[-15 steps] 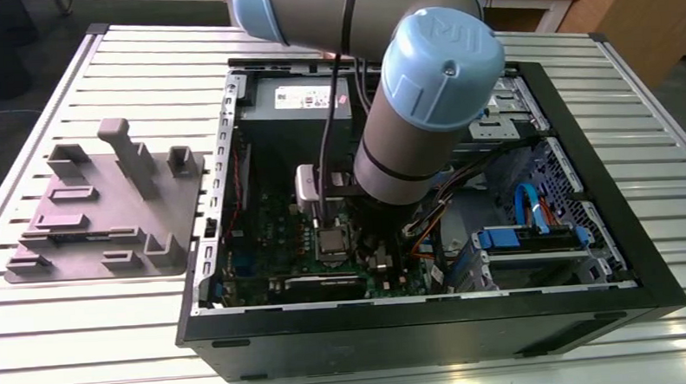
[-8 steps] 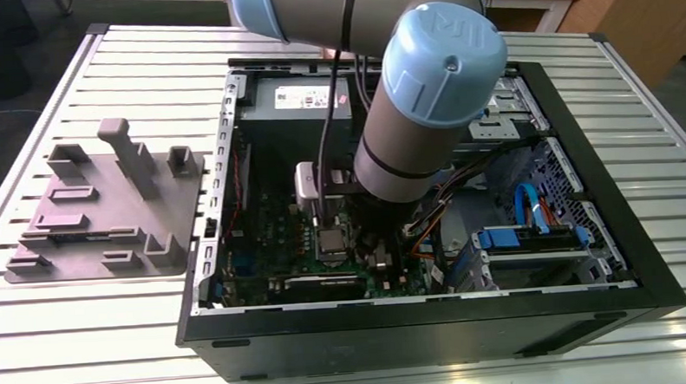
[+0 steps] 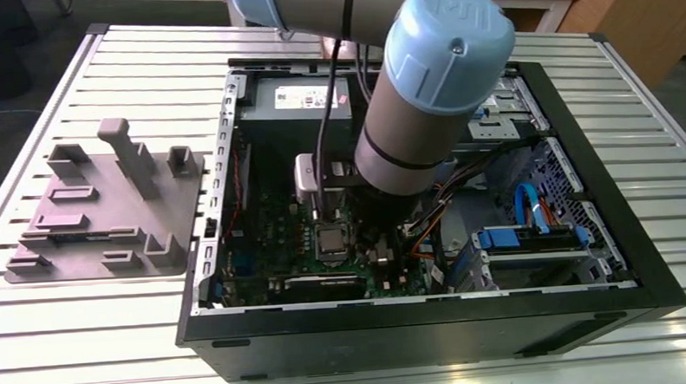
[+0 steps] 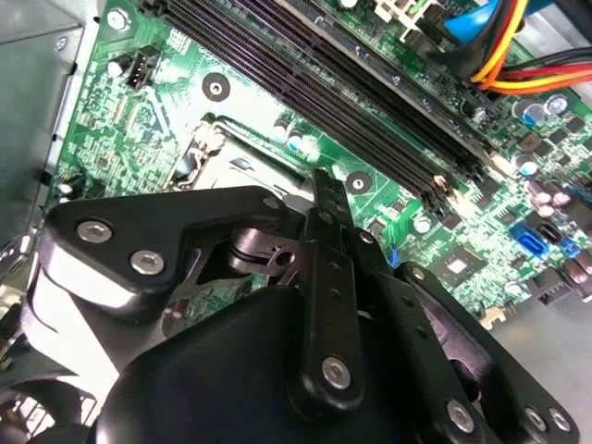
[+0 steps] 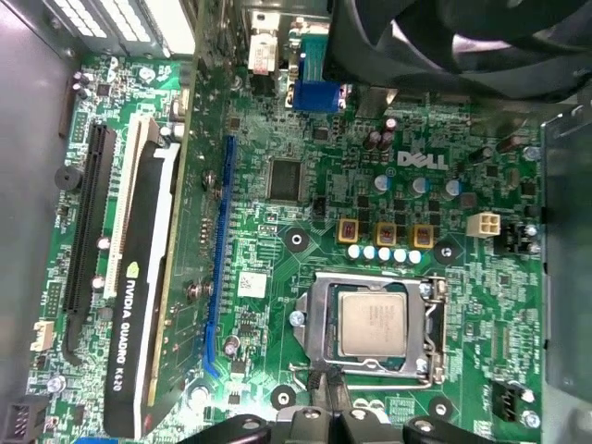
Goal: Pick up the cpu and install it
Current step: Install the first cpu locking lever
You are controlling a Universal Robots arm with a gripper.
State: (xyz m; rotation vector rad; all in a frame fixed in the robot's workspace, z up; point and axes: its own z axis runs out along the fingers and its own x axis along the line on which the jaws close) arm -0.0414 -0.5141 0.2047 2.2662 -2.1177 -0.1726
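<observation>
Chip first: the cpu [image 5: 372, 321], a small flat square with a shiny silver-grey metal top, is lying flat inside the metal socket frame [image 5: 319, 319] on the green motherboard [image 5: 305, 139] in the first wrist view. In the exterior view the same chip [image 3: 330, 241] is sitting low in the middle of the open black computer case [image 3: 418, 327].

The black gripper [image 5: 322, 398] is hanging just beside one edge of the socket, its thin finger [image 4: 330, 227] pointing down toward the frame in the second wrist view. It is not holding the chip. The fingers are pressed together.

Just past the socket, the long black RAM slots [image 4: 370, 102] are running side by side. A tall card with a black cover [image 5: 148, 305] is standing well apart from the chip. Red, yellow and orange wires [image 4: 518, 65] are hanging near the far corner of the board.

What could go wrong: the chip looks seated, so a push from the finger could slide it crooked or bend the tiny pins under it. The finger could also scrape the frame or catch on it if the arm is tipping while so close
</observation>
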